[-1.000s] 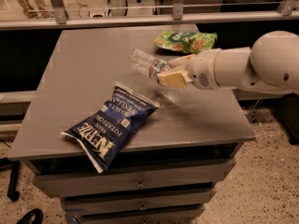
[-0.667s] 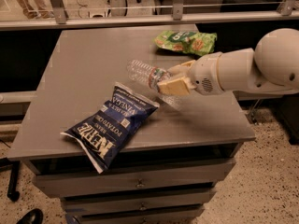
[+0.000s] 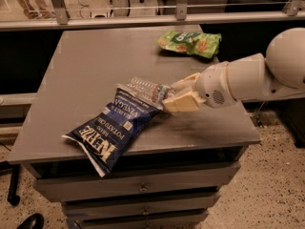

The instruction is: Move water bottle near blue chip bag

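The water bottle [image 3: 145,89] is clear and ribbed, lying tilted with one end in my gripper [image 3: 175,96] and its far end pointing left. My gripper is shut on the water bottle, just right of the blue chip bag's upper end. The blue chip bag [image 3: 112,126] is dark navy with white lettering and lies diagonally near the front left of the grey cabinet top [image 3: 95,61], one corner hanging over the front edge. The bottle's far end reaches over or touches the bag's top edge. My white arm [image 3: 248,78] enters from the right.
A green snack bag [image 3: 190,43] lies at the back right of the cabinet top. Drawers [image 3: 143,187] sit below the front edge. A railing with glass runs behind the cabinet.
My gripper has moved the water bottle down and toward the front, from near the green bag to the blue chip bag's upper end. The bag has not moved.
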`<state>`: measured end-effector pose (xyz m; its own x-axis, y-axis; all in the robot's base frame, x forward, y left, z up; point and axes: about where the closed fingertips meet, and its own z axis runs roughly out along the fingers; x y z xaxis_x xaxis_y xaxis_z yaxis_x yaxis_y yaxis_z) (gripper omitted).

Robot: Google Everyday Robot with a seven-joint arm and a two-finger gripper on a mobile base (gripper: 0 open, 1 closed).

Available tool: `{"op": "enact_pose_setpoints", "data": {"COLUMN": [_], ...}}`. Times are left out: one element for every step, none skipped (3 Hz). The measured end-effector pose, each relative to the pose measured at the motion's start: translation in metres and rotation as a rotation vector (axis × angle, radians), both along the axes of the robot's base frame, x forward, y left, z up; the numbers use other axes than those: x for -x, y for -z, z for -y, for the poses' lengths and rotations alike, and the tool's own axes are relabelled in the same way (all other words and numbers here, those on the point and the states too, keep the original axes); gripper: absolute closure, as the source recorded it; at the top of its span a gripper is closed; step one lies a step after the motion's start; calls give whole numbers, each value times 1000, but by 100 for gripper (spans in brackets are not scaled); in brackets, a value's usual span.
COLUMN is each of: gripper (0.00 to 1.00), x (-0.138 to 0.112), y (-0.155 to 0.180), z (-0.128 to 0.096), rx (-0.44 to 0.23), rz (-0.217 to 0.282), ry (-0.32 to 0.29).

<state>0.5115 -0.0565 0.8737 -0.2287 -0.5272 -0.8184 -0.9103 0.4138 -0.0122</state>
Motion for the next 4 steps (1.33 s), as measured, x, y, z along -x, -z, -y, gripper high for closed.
{"op": "enact_pose_setpoints", "data": {"gripper": [82, 59, 35, 11], "x": [11, 15, 17, 19], "y": [4, 7, 9, 10], "z": [-1, -3, -4, -5], "rx": [9, 11, 12, 12], "rz": [-17, -23, -26, -26], "ry": [-17, -29, -34, -37]}}
